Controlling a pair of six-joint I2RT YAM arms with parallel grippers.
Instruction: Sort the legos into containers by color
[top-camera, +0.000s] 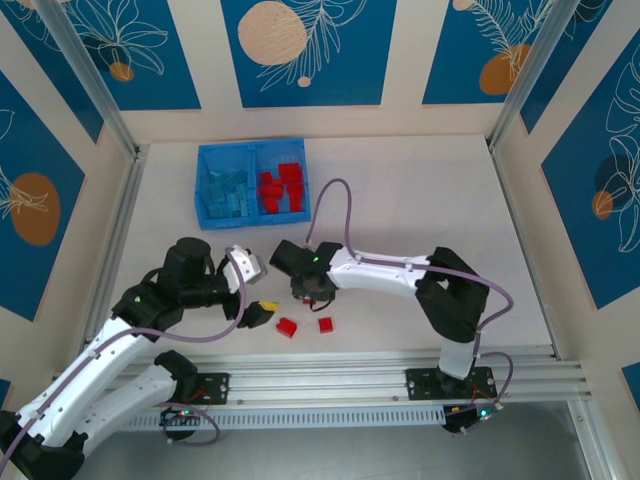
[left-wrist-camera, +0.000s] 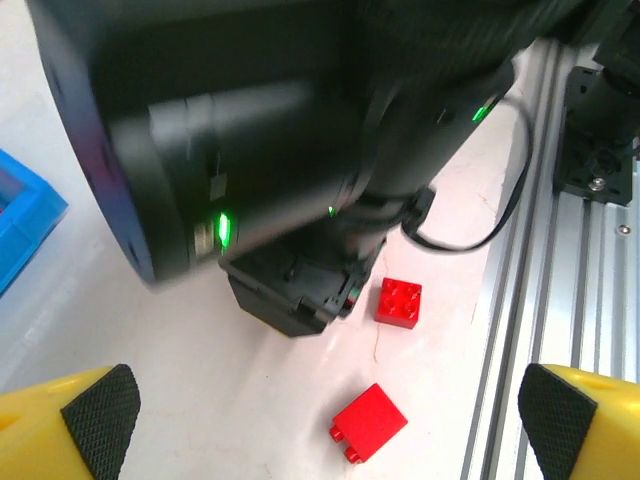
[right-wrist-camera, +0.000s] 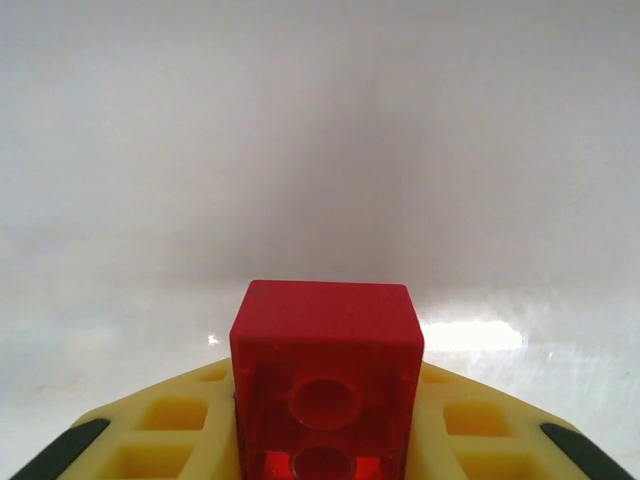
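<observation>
Between the yellow fingers of my right gripper (right-wrist-camera: 325, 445) sits a red lego (right-wrist-camera: 325, 345), studs away from the camera, with the jaws shut against its sides just above the white table. From above, that gripper (top-camera: 312, 291) is low near the table's front middle. My left gripper (left-wrist-camera: 327, 425) hangs open, its black pads (left-wrist-camera: 100, 420) far apart. Ahead of it two loose red legos lie on the table, one upright (left-wrist-camera: 398, 300) and one tipped on its side (left-wrist-camera: 368, 422). The blue bin (top-camera: 205, 215) holds light blue legos (top-camera: 228, 193) in its left container and red legos (top-camera: 281, 187) in its right.
The right arm's black wrist (left-wrist-camera: 290, 295) hangs close in front of the left gripper. An aluminium rail (top-camera: 380, 380) runs along the table's front edge, right beside the loose bricks. Panel walls enclose the table at the back and sides.
</observation>
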